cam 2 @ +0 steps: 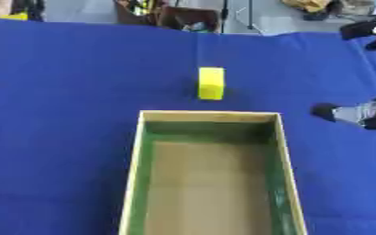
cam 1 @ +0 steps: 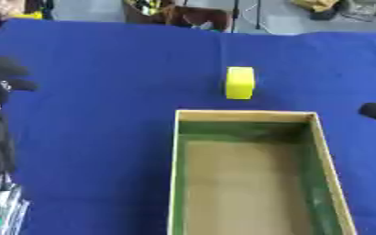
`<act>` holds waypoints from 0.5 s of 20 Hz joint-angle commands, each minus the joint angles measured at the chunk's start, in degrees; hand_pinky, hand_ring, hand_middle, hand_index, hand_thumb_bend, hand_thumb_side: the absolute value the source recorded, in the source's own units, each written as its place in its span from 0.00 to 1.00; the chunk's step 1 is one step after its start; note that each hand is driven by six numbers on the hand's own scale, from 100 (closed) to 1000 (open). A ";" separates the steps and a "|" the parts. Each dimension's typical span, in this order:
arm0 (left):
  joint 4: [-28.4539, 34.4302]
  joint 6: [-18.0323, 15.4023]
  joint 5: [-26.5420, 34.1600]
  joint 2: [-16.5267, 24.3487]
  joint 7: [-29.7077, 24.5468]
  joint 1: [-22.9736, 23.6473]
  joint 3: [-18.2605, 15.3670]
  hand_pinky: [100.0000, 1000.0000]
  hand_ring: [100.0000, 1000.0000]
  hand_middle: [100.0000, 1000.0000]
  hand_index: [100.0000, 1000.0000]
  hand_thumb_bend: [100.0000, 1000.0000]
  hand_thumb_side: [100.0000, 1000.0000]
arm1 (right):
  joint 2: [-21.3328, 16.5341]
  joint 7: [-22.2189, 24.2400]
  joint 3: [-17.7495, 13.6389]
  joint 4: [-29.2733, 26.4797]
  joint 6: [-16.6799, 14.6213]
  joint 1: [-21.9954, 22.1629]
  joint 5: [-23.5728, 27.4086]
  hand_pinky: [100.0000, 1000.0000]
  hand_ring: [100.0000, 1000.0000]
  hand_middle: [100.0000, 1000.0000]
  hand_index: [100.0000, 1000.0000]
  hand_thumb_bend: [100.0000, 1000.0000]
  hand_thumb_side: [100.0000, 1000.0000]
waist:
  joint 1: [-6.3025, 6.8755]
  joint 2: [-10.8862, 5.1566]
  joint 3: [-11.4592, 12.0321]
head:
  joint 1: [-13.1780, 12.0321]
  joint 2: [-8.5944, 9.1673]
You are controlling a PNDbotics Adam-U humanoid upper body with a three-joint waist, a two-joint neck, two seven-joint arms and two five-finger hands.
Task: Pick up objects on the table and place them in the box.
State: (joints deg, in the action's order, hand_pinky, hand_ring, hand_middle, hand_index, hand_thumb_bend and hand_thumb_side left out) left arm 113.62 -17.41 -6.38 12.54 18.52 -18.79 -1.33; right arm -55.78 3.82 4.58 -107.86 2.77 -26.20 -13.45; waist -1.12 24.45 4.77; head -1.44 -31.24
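Rectangular wooden box [cam 1: 328, 156], green-lined, behind it yellow block [cam 1: 239, 82]; each robot hand's state unclear.

Blue-covered table [cam 1: 103, 114] bears 1 yellow block [cam 1: 239, 82] beside open box [cam 1: 323, 151]

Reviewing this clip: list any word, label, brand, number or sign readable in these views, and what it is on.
None can be read.
Yellow block: plain faces, no print.
Box: bare rim and walls, no label.
Blue table cover: no marking.
Clutter beyond the far table edge: too blurred to show any text.
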 commanded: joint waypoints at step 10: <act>0.97 0.04 -0.35 0.34 0.17 -0.60 0.11 0.48 0.58 0.55 0.82 0.00 1.00 | -2.19 -1.65 -1.63 -1.60 0.00 0.06 0.15 0.76 0.86 0.75 0.87 0.66 0.36 | 0.10 -1.01 -0.04 | 0.17 0.92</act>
State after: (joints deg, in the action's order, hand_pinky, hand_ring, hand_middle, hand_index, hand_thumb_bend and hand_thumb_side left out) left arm 113.62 -17.40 -6.53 12.52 18.54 -18.79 -1.32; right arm -55.78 2.72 3.89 -108.49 2.78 -25.69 -13.71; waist -1.01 24.46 4.73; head -1.39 -31.08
